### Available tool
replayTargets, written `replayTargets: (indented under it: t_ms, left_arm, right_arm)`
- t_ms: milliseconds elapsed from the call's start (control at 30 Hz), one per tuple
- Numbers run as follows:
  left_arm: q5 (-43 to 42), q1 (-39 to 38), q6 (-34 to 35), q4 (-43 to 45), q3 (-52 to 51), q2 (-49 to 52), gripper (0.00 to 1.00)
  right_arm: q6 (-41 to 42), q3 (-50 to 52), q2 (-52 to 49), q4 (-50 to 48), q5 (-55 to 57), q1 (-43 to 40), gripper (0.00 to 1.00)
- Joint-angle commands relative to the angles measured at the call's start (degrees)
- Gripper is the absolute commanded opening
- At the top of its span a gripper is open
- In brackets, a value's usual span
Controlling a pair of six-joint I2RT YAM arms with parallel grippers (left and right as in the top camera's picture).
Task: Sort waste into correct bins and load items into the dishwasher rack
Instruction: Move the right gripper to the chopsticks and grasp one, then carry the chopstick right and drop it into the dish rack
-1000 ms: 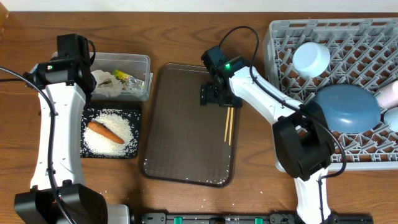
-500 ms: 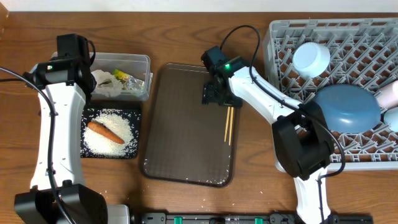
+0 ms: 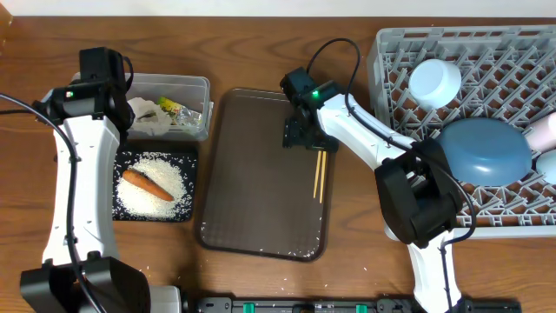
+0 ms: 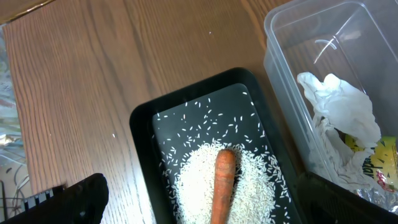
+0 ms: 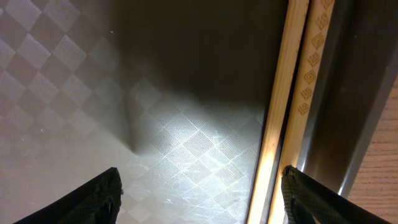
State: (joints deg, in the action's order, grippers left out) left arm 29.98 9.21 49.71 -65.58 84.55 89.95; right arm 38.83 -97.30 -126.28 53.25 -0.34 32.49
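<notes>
Hovering above the pair of thin wooden chopsticks (image 3: 319,176), my right gripper (image 3: 304,136) has its fingers apart and empty. They lie side by side on the dark brown serving tray (image 3: 252,191), beside its right rim. I judge them light, stiff and likely slippery, best pinched across both together.

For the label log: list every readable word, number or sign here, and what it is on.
No text reads clearly.
Yellow-green packet in the clear tub: print too blurred to read.
Chopsticks: stamped diamond marks only, no letters.

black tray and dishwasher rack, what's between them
The brown serving tray, chopsticks by its right edge, the right gripper over their far end; overhead view.
</notes>
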Motion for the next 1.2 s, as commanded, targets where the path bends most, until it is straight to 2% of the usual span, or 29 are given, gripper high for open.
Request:
replayTargets:
  t_ms: [0,1167]
  left_arm:
    - [0.9,0.0,0.5,-0.2,0.0,0.2,0.98]
    - [0.9,0.0,0.5,-0.2,0.0,0.2,0.98]
  right_arm:
    - [1.0,-0.5,-0.5,-0.1,1.0,0.2,0.8]
    - [1.4,-0.4,-4.6,-0.9,2.7,1.5,0.81]
